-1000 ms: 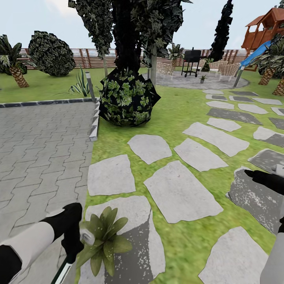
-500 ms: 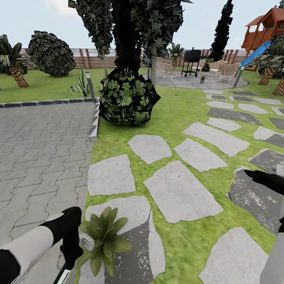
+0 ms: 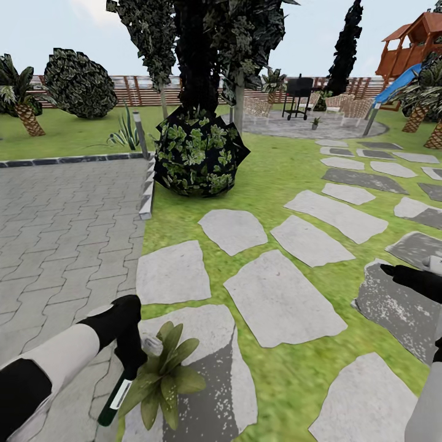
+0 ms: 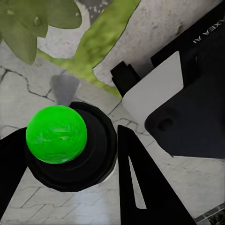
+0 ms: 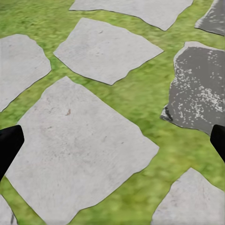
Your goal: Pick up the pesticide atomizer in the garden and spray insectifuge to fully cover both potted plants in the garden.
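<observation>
Now, with your left gripper (image 3: 132,359) clamped on the slim dark green atomizer bottle (image 3: 116,396), aim its nozzle squarely over the light-green leafy rosette (image 3: 162,374).

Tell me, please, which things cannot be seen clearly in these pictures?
- Pesticide atomizer, head view: the left gripper covers its upper part.
- Potted plant, head view: no pot visible under the leaves; left wrist view cuts it at the edge.
- Right gripper, head view: frame edge cuts the arm.
- Barbecue: too small for detail.
</observation>
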Robot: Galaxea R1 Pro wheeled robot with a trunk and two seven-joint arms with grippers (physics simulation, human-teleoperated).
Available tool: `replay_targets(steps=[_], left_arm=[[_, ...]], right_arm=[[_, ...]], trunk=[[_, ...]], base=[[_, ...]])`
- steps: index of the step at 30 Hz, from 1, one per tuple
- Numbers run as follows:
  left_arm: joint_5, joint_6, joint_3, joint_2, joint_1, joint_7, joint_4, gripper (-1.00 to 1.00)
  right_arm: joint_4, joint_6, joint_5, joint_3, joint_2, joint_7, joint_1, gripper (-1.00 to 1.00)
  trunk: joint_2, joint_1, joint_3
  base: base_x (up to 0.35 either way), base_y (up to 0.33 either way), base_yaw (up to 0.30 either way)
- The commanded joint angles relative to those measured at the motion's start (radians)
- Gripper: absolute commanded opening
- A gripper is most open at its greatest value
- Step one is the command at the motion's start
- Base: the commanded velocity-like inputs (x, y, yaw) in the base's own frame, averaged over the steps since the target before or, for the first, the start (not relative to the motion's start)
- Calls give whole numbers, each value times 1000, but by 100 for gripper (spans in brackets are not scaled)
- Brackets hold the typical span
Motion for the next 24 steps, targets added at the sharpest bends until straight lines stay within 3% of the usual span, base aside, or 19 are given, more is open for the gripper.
replay_targets(steps=[1,20,24], left_arm=[[-9,9,-1,0,-1,-9,-2,-100],[-9,9,1,3,69,-4,6,-100],[-9,9,2,3,69,0,7,-100]], right_arm=[[-1,3,10,-1,0,10,-1,100],[-1,3,10,-2,0,10,-1,100],[-1,3,10,-2,0,10,-1,100]], trunk=[[0,0,-1],[0,0,-1],[0,0,-1]], base=[[0,0,0],[0,1,0],[-15,209,-30]])
